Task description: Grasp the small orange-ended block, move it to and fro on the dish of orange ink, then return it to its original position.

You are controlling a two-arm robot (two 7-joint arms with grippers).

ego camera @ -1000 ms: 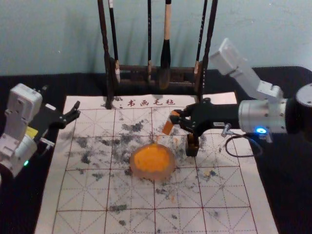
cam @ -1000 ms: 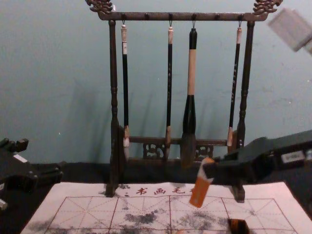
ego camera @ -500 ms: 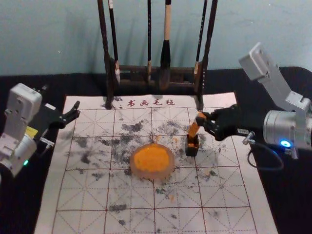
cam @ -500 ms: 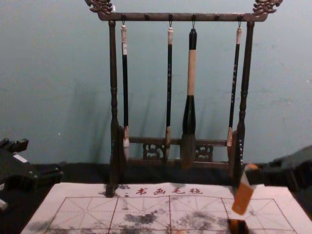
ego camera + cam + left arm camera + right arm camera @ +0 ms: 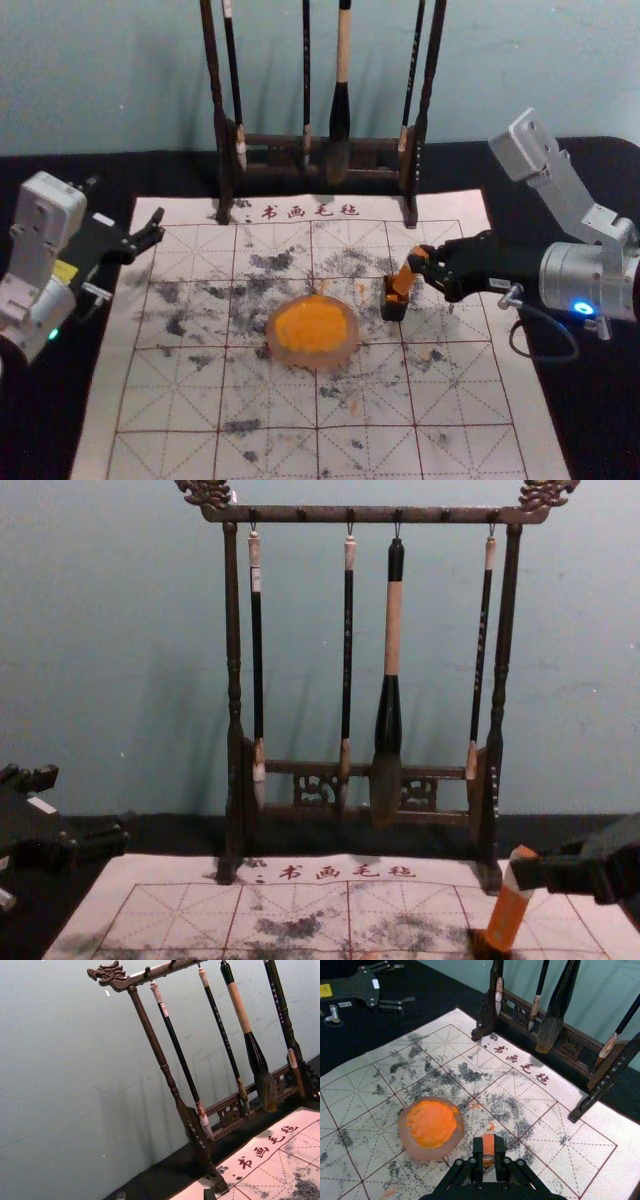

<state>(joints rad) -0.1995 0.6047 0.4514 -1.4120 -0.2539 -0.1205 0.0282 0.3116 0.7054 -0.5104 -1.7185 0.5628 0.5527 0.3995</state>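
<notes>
Block [image 5: 404, 279] tilts, pinched between the right gripper's [image 5: 419, 259] jaws.

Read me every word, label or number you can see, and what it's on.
"书画毛毡", in red on the mat.
Brush handles: characters too small to read.
White labels and a yellow label on the arms: too small to read.

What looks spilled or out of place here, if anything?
The white mat has dark smudges and orange specks near the dish, likely stray ink from ordinary use. The orange block tilts at the mouth of the small dark holder, but the right gripper holds it there, so that seems deliberate.
</notes>
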